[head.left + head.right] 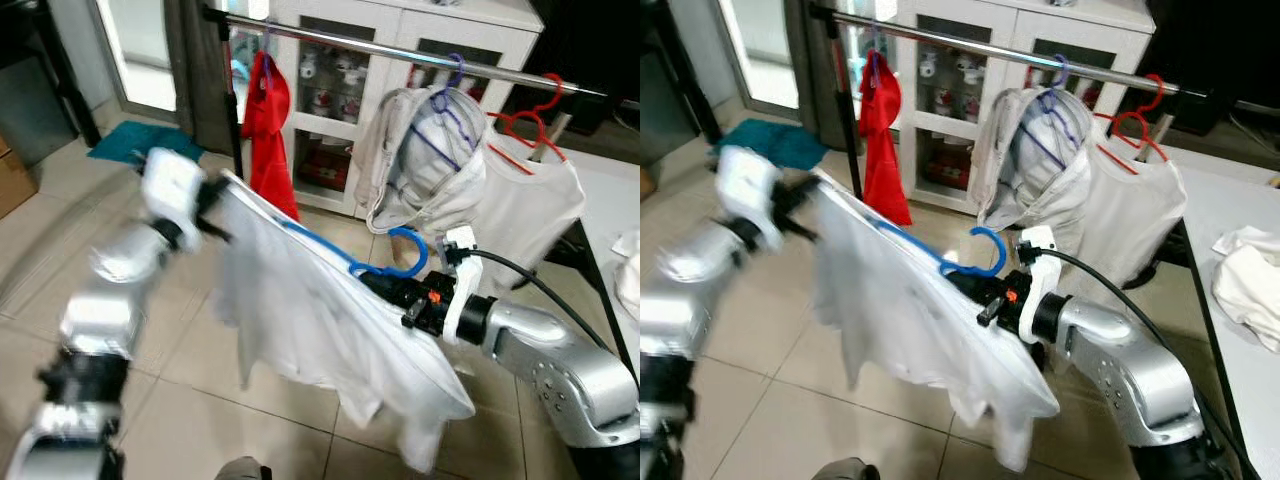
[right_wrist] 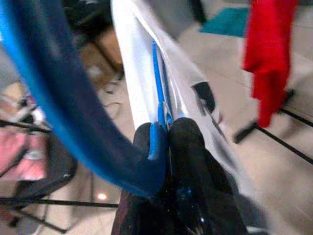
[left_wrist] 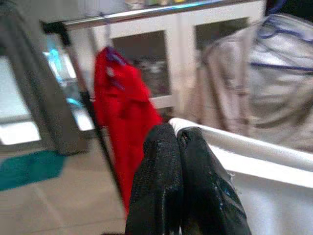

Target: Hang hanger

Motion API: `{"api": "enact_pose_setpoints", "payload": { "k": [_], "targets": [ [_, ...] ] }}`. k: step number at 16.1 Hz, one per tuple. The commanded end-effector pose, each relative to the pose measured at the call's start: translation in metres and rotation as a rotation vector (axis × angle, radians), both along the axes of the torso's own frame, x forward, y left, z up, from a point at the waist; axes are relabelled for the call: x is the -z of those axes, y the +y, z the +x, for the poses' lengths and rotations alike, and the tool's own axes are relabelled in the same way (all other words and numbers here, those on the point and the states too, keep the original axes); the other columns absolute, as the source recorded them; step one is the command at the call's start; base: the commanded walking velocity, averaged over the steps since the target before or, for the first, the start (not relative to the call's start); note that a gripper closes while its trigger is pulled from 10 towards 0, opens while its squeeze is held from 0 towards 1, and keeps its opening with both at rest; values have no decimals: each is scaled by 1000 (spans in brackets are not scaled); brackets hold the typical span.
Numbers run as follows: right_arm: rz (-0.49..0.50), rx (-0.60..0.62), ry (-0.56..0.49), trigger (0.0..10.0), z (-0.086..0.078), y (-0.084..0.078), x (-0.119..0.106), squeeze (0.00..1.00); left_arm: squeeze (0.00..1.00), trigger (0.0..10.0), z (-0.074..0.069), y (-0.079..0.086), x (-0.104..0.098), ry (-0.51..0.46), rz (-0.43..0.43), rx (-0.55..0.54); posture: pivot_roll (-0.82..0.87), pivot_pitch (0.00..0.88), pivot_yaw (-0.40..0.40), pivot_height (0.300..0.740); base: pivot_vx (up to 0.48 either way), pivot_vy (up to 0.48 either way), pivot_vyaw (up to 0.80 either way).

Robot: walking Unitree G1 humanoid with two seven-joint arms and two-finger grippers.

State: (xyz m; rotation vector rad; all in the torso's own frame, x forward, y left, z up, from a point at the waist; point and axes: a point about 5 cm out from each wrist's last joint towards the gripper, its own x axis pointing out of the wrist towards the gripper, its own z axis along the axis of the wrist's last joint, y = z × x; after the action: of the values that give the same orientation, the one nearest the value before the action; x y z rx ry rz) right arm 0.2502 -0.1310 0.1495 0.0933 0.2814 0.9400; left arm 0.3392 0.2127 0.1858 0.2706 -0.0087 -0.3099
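A white shirt hangs on a blue hanger whose hook curls up in front of the clothes rail. My right gripper is shut on the blue hanger at the base of the hook; the right wrist view shows the fingers pinching the blue bar. My left gripper, blurred, is at the shirt's far left shoulder, and its fingers are pressed together beside the white fabric edge. I cannot tell if cloth is pinched.
On the rail hang a red garment, a beige jacket on a purple hanger and a white shirt on a red hanger. A white cabinet stands behind. A table edge with white cloth is at right. Tiled floor lies below.
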Motion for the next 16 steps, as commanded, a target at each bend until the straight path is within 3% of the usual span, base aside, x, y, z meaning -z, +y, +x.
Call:
{"api": "enact_pose_setpoints", "payload": {
  "k": [1, 3, 5, 7, 9, 10, 12, 13, 14, 15, 16],
  "targets": [
    [48, -18, -32, 0, -4, -10, -11, 0, 0, 0, 5, 23, -4, -6, 61, -113, -12, 0, -73, 740, 0, 0, 0],
    [124, -51, -38, 0, -9, -14, -20, 0, 0, 0, 11, 43, -6, 11, 93, -182, -16, 0, -70, 740, 0, 0, 0],
    [191, 30, -39, 0, -2, -16, -24, 0, 0, 0, 11, 29, 2, 47, 75, -80, -19, 0, -66, 740, 0, 0, 0],
    [259, 160, -38, 0, 11, -13, -26, 0, 0, 0, 4, -5, 17, 86, 39, 76, -20, 0, -66, 740, 0, 0, 0],
    [337, 331, 7, 0, 28, -8, -24, 0, 0, 0, -11, -61, 32, 118, -23, 317, -21, 0, -70, 740, 0, 0, 0],
    [314, 397, 27, 0, 36, -3, -18, 0, 0, 0, -24, -94, 37, 137, -42, 469, -21, 0, -72, 740, 0, 0, 0],
    [257, 477, 54, 0, 44, 3, -7, 0, 0, 0, -39, -119, 40, 160, -69, 597, -23, 0, -69, 740, 0, 0, 0],
    [225, 536, 35, 0, 48, 4, -3, 0, 0, 0, -47, -123, 41, 170, -79, 623, -23, 0, -69, 740, 0, 0, 0],
    [192, 568, 31, 4471, 48, 3, 0, 0, 0, 0, -51, -118, 42, 172, -95, 592, -18, 0, -70, 740, 0, 0, 0],
    [155, 591, 46, 10000, 48, 1, 3, 0, 0, 0, -53, -113, 42, 173, -105, 567, -18, 0, -70, 740, 0, 0, 0],
    [117, 564, 27, 10000, 43, -3, 7, 0, 0, 0, -55, -103, 43, 172, -128, 497, -22, 0, -63, 740, 0, 0, 0]
  ]
}}
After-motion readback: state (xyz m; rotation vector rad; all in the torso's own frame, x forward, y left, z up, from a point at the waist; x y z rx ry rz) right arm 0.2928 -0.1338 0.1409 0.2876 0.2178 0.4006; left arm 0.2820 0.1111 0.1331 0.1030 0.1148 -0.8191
